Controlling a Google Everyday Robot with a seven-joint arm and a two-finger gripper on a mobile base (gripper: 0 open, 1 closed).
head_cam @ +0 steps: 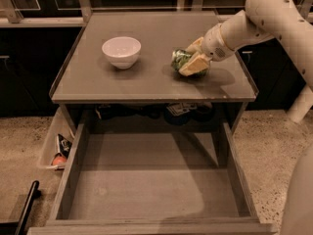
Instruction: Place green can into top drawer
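Note:
The green can lies on its side on the flat grey cabinet top, right of middle. My gripper comes in from the upper right and its pale fingers close around the can, which rests on or just above the surface. The top drawer is pulled wide open below the cabinet front, a shallow grey wooden box with an empty flat bottom.
A white bowl stands on the cabinet top to the left of the can. A small side bin with bits in it hangs left of the drawer. My arm fills the upper right. A dark bar lies at lower left.

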